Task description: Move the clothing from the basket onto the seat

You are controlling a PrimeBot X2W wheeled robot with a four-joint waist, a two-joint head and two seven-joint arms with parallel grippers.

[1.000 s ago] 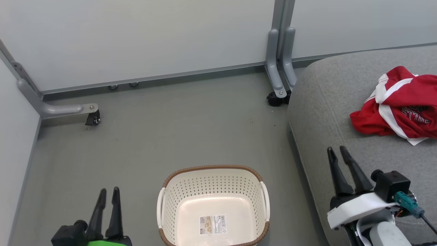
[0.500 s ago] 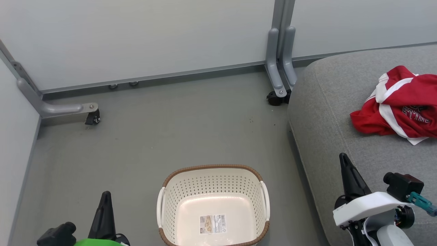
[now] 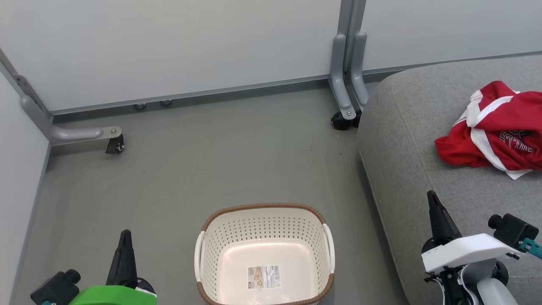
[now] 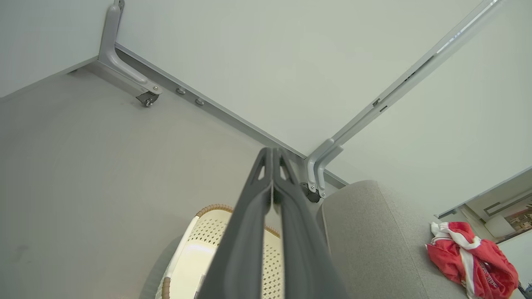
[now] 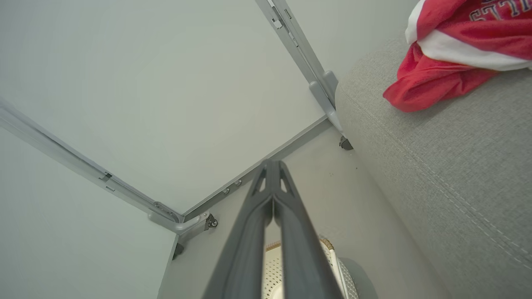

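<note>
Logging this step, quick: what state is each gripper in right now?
The left gripper: shut, holding nothing.
The right gripper: shut, holding nothing.

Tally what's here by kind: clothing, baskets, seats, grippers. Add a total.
Red clothing heap: 1
Basket: 1
Seat: 1
Grippers: 2 (left gripper, right gripper, both shut)
Total: 5

Pale partition panels (image 3: 169, 51) on castored feet (image 3: 80, 135) border grey floor (image 3: 211, 161).
</note>
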